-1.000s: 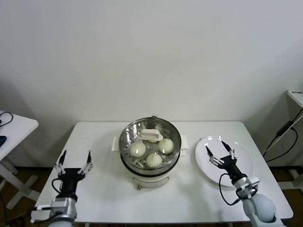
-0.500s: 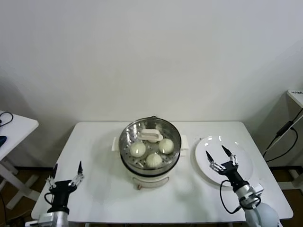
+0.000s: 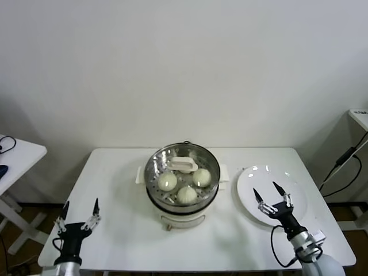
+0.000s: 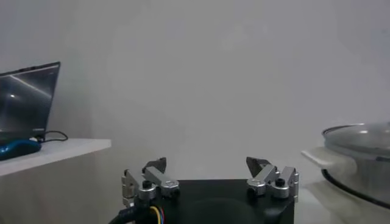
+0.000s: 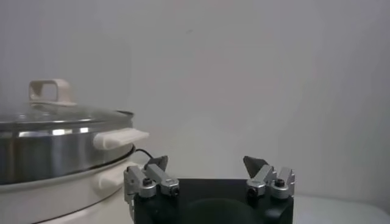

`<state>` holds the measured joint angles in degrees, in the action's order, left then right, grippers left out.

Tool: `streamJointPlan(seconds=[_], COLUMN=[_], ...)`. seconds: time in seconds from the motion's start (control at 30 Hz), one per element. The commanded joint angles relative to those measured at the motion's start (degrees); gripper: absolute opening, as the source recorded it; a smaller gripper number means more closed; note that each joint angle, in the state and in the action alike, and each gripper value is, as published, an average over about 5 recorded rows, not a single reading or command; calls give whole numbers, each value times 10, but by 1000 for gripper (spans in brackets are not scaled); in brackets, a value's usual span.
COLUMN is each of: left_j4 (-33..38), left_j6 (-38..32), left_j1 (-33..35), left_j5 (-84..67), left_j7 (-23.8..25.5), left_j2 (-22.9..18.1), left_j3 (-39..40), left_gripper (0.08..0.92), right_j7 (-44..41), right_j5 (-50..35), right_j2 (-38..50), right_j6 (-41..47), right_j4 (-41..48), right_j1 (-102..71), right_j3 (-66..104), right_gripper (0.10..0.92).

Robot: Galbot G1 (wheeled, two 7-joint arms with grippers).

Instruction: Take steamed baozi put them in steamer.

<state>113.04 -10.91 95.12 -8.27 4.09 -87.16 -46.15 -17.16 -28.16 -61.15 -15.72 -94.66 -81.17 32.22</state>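
The white table point(image 3: 121, 172) carries everything. At its middle stands the steamer point(image 3: 182, 202), a shiny steel pot on a white base with side handles, and a glass lid point(image 3: 181, 167) with a white handle sits on top of it. Through the glass three baozi point(image 3: 186, 194) show on the perforated tray — one toward the left, one toward the right, one nearest the robot; a fourth cannot be made out. Just right of the steamer lies a flat white plate point(image 3: 253, 179) with nothing on it.

The right gripper point(image 3: 273, 196) hangs over the plate's near edge, fingers spread wide and holding nothing. The left gripper point(image 3: 80, 214) hangs well above the table's near-left corner, well apart from the steamer, its fingers likewise apart and bare — both point toward the back wall.
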Motion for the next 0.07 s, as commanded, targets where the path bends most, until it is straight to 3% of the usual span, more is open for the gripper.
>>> streamJointPlan(seconds=[0.03,0.07], left_j4=[3,3], left_j6=[-9,-9], left_j1=[7,8], left_j5=[-13,-13], left_j7=[12,12], left_j2=[0,0], left_j3=[-3,-3], left_gripper=[823,823], right_j7=[-1,-1], right_j5=[-5,-6], right_j2=[1,1], right_j6=[-6,-7], right_j4=[-5,-5], right_j1=[-15,-15], right_j3=[6,6], right_gripper=[823,823])
